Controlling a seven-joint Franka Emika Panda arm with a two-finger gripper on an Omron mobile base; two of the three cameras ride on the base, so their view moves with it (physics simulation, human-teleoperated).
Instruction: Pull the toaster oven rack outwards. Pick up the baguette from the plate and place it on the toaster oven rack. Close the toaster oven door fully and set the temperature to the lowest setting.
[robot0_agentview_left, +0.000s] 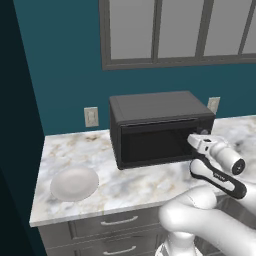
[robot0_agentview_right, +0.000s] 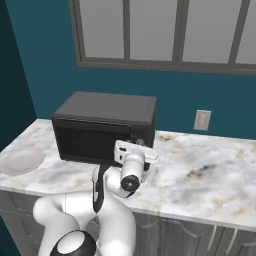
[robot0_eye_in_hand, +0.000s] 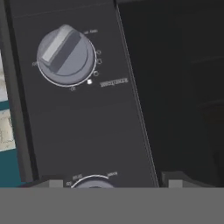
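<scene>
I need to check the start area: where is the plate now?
In the left base view the plate lies on the marble counter, near its front left corner, left of the toaster oven and apart from it.

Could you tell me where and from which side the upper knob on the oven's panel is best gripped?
Grip the raised bar across the knob, coming straight at the panel from the front. The bar is tilted, so I would roll the pincer to put a fingertip on each long side.
</scene>
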